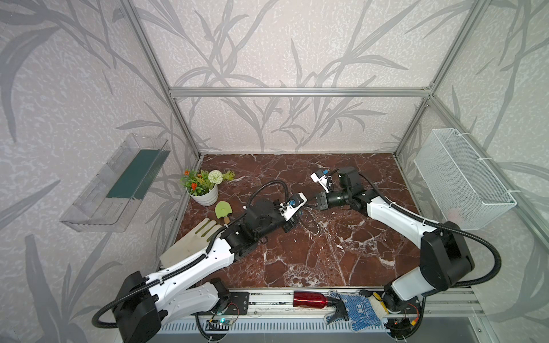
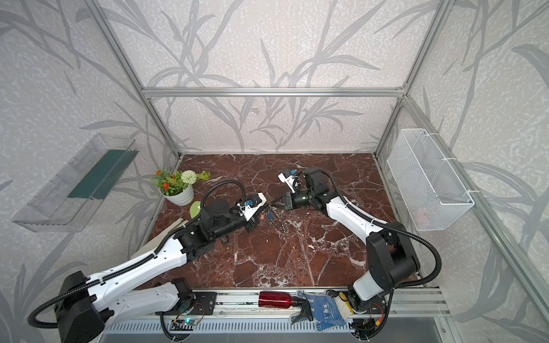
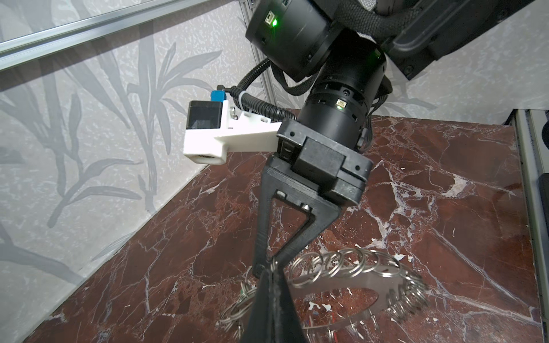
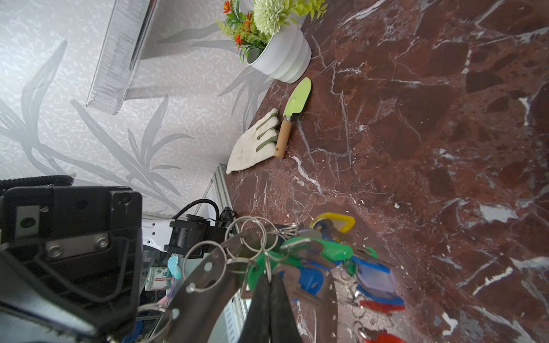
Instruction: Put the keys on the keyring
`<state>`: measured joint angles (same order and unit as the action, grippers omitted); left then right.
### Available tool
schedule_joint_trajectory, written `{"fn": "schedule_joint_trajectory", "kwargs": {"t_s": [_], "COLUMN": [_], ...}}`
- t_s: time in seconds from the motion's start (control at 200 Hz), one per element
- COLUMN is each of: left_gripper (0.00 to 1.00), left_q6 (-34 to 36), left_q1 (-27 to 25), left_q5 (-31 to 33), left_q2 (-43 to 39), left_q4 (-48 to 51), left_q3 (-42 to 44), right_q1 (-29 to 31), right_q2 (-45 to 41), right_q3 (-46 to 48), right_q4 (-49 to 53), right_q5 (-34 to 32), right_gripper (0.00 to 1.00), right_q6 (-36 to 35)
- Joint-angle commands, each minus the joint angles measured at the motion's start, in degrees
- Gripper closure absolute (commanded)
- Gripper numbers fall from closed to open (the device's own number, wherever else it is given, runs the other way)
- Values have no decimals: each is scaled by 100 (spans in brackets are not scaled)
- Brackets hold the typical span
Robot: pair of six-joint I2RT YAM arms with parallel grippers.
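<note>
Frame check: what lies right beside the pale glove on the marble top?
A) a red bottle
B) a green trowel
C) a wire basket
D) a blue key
B: the green trowel lies with its wooden handle alongside the fingers of the pale glove, near the flower pot.

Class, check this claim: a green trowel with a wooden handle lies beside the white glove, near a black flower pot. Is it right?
Not quite. The pot is white, not black, as the right wrist view shows. The green trowel with its wooden handle does lie beside the white glove, near that pot.
</note>
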<state>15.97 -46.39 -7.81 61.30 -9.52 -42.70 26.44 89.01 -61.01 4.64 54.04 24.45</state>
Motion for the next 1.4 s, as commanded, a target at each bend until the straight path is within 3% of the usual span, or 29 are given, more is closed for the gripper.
{"fn": "schedule_joint_trajectory", "kwargs": {"t_s": [0.0,0.34,0.61,0.725,0.97,1.395], "left_gripper": [100,100,100,100,100,100], "left_q6": [14,-538,-1118,-1196,-1315,-1275], "left_q1": [-19,-31,-30,-29,-32,-22], "left_q5": [89,157,220,290,458,429], "left_q2": [-99,-13,63,7,-39,-54], "left_q4": [-400,-684,-1164,-1304,-1462,-1369], "left_q3": [-134,-50,133,245,350,298], "right_q1": [-96,-336,-1061,-1106,-1083,-925], "right_q2": [-151,-838,-1002,-1153,-818,-67], "right_q3": [34,663,1271,1535,2134,1992], "right_q4": [-129,-926,-701,-299,-398,293], "right_q5": [16,-113,-961,-1498,-1930,-2763], "right_gripper": [100,100,100,100,100,100], "right_q6": [99,448,762,531,411,102]}}
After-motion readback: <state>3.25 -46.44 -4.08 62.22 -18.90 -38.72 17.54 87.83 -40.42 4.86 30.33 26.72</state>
